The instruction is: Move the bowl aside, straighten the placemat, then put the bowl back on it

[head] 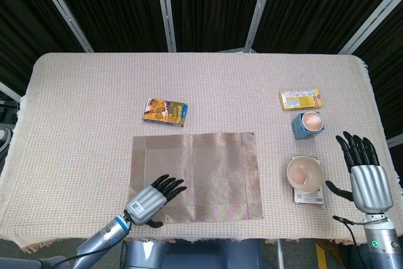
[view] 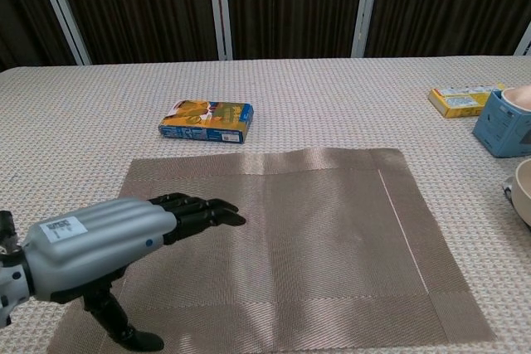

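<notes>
The brown woven placemat (head: 201, 171) (view: 315, 238) lies flat and square to the table's front edge. My left hand (head: 151, 198) (view: 108, 242) rests over its front left corner, fingers stretched out flat and thumb pointing down, holding nothing. The cream bowl (head: 305, 173) (view: 523, 192) stands off the mat at the right, on a whitish flat package. My right hand (head: 365, 174) is beside the bowl to its right, fingers spread and empty; the chest view does not show it.
A blue and orange snack box (head: 165, 111) (view: 206, 120) lies behind the mat. At the right are a yellow box (head: 301, 99) (view: 460, 99) and a blue cup (head: 308, 125) (view: 506, 126). The table is covered in a beige cloth (head: 82, 105).
</notes>
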`<state>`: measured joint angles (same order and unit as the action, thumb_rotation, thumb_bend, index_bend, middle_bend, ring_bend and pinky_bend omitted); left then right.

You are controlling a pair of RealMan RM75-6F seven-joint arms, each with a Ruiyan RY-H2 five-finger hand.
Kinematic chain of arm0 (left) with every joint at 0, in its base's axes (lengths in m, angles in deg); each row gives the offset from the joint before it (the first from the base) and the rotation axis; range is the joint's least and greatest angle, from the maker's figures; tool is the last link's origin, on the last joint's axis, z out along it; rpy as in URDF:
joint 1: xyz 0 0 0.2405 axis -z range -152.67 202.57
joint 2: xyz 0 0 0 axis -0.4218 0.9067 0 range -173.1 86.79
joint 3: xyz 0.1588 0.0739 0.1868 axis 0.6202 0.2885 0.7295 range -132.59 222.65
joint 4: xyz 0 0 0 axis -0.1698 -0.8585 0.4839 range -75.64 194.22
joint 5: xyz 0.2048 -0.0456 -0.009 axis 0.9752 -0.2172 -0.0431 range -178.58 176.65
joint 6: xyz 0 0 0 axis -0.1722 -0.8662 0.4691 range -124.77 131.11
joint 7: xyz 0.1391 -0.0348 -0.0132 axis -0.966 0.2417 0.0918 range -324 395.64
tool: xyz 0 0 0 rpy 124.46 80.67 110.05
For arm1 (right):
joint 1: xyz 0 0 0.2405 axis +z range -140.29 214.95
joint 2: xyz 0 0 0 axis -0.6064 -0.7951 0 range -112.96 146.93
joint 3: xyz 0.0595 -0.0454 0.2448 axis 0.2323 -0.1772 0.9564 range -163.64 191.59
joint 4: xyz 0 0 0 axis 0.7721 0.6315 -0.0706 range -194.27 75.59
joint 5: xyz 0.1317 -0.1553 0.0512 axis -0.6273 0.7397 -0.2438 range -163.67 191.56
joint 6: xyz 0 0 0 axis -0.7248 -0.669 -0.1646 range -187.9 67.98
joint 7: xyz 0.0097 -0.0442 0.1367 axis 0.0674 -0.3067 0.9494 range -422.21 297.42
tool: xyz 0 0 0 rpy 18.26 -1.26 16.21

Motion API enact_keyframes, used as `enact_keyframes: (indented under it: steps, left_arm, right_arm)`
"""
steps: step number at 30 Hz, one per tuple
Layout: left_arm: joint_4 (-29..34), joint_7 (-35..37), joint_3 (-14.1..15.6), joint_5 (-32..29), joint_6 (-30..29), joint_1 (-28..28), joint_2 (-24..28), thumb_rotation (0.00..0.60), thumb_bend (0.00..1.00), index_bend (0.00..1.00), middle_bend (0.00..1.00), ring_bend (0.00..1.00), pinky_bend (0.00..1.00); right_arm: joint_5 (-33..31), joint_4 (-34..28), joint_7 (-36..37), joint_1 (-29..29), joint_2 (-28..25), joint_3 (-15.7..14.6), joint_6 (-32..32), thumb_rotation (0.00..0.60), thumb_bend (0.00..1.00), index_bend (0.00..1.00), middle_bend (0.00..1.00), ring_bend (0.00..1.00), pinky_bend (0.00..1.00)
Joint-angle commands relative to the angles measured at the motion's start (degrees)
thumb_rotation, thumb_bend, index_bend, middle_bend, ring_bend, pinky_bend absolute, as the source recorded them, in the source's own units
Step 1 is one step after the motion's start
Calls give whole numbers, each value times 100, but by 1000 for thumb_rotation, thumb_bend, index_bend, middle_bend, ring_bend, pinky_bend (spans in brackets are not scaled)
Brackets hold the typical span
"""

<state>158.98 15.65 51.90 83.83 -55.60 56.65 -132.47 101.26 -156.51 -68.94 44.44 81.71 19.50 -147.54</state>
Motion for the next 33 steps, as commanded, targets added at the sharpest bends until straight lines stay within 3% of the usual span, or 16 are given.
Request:
enact_keyframes:
  steps: [1,11,21,26,33]
  left_arm:
    - [158,269,-55,184,-303,-105,252,600,0,0,0,0,0]
    - [325,295,-560,205,-1394,-460,1039,600,0,0,0,0,0]
    - [418,-256,-1016,-451,-2464,-1101,1689,600,0,0,0,0,0]
    - [664,-243,-1111,-695,-2641,-1298,1936,600,0,0,0,0,0]
    - [827,-147,-1138,-673,-2783,-1472,2323,600,0,0,0,0,0]
  right_arm:
    - [29,-6,-5,-5,-2,-10,-9,600,0,0,0,0,0]
    - [38,-18,-125,-22,32,-39,16,600,0,0,0,0,0]
    - [-416,154,-318,100,143,-156,696,600,0,25,0,0,0]
    - [-564,112,-350,164,191,-271,1056,600,0,115,0,0,0]
    - [-634,197,-548,272,356,-493,1536,600,0,145,0,0,0]
